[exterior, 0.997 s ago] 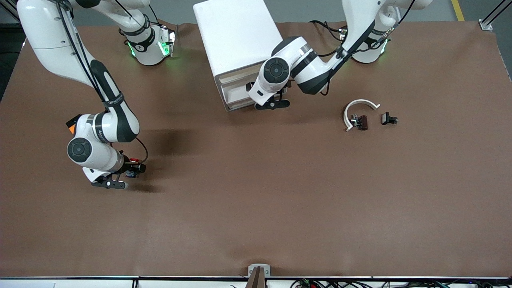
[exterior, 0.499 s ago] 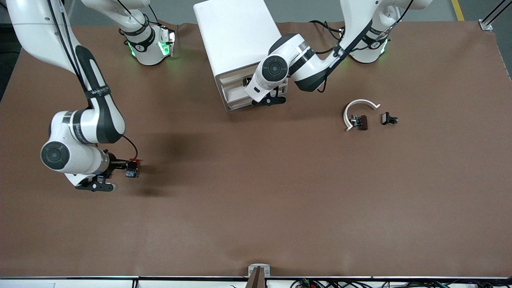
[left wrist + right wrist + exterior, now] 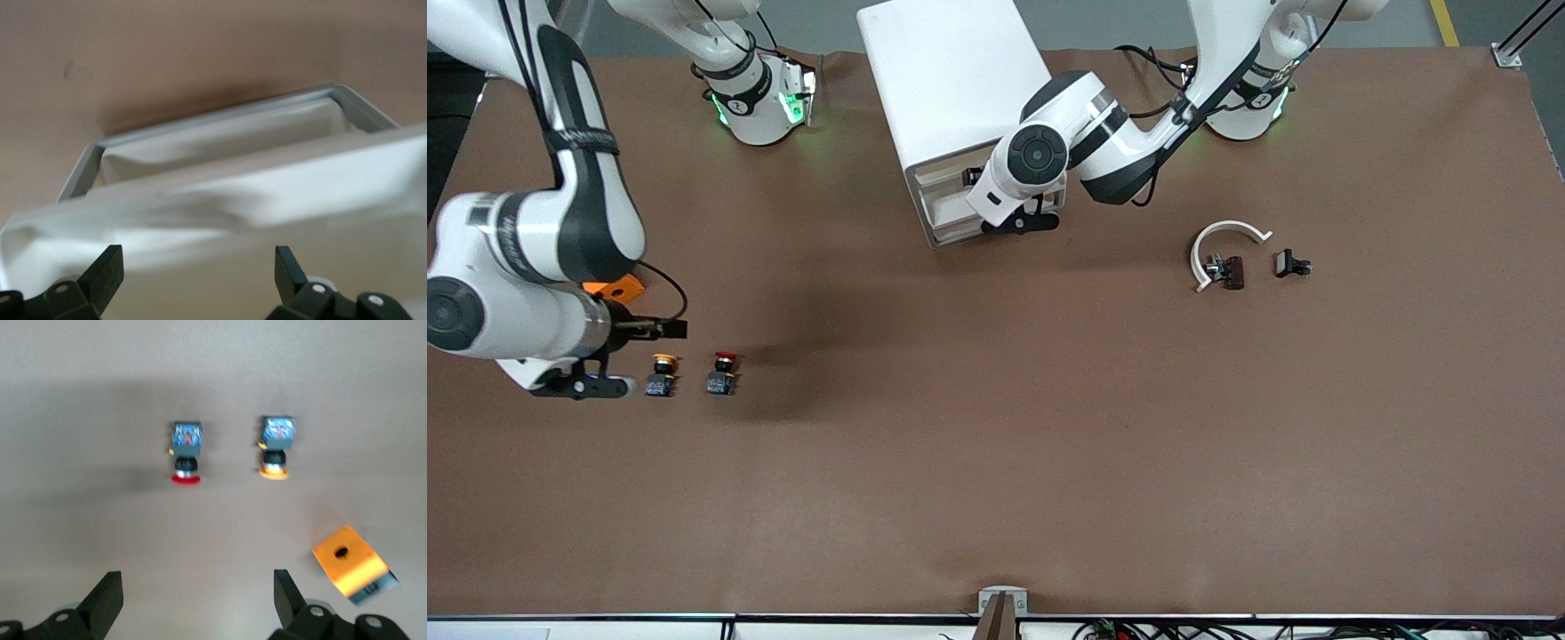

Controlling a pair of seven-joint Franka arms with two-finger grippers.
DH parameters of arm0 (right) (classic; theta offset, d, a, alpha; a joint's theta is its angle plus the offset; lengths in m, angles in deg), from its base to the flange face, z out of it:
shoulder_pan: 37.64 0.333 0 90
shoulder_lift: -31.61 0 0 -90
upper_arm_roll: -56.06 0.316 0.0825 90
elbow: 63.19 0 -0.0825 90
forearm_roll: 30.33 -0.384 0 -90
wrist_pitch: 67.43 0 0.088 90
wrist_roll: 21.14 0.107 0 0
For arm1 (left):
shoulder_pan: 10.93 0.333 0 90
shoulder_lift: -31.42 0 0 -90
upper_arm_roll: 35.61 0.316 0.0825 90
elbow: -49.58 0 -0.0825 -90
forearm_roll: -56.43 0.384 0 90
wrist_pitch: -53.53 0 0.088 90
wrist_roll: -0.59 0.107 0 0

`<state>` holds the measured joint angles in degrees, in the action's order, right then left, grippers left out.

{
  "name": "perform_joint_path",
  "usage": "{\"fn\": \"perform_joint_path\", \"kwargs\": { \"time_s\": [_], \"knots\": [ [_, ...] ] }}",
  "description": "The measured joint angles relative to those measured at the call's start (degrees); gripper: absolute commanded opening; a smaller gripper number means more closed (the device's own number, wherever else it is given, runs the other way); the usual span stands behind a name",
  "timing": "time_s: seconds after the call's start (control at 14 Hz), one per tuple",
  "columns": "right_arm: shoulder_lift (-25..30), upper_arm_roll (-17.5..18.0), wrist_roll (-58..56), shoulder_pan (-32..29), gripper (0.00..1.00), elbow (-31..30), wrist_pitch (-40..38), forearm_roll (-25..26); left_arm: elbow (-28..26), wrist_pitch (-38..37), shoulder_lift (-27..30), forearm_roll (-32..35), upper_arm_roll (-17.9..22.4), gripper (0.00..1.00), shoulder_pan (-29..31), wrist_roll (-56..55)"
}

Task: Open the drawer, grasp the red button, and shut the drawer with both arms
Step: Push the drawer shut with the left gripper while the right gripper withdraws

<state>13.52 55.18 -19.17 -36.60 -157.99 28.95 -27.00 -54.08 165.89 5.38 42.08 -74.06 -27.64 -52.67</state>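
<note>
The red-capped button (image 3: 721, 372) (image 3: 186, 450) lies on the brown table toward the right arm's end, with nothing holding it. My right gripper (image 3: 665, 331) (image 3: 198, 590) hangs open above the table beside it, with nothing between its fingers (image 3: 107, 593). The white cabinet (image 3: 951, 80) stands near the arms' bases. My left gripper (image 3: 976, 178) (image 3: 199, 267) is open and right up against its drawer front (image 3: 947, 203) (image 3: 220, 200), which fills the gap between the fingers (image 3: 287, 267). How far in the drawer sits I cannot tell.
A yellow-capped button (image 3: 662, 375) (image 3: 275, 447) lies close beside the red one. An orange cube with a hole (image 3: 618, 289) (image 3: 350, 563) sits near the right hand. A white curved piece (image 3: 1227, 236) and two small dark parts (image 3: 1232, 271) (image 3: 1291, 264) lie toward the left arm's end.
My right gripper opened, let go of the red button and drew back toward the right arm's end, uncovering the yellow button. My left hand barely moved and stayed at the drawer front.
</note>
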Motion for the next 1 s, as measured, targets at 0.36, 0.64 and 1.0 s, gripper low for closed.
{"fn": "perform_joint_path", "kwargs": {
  "time_s": [0.36, 0.64, 1.0],
  "knots": [
    [2.52, -0.41, -1.91, -0.56, 1.0, 10.34, -13.18, 0.0, 3.46, -2.51, -0.7, -0.54, 0.0, 1.0, 2.01, 0.27],
    [2.36, -0.44, -2.56, -1.87, 1.0, 12.96, -14.03, -0.01, 3.47, 1.78, -4.97, 1.76, 0.56, 1.0, 2.07, 0.28],
    [2.36, -0.38, -2.56, -1.98, 1.0, 15.83, -15.88, -0.09, 3.75, 5.2, -6.71, 2.81, 1.86, 1.0, 2.12, 0.28]
  ]
}}
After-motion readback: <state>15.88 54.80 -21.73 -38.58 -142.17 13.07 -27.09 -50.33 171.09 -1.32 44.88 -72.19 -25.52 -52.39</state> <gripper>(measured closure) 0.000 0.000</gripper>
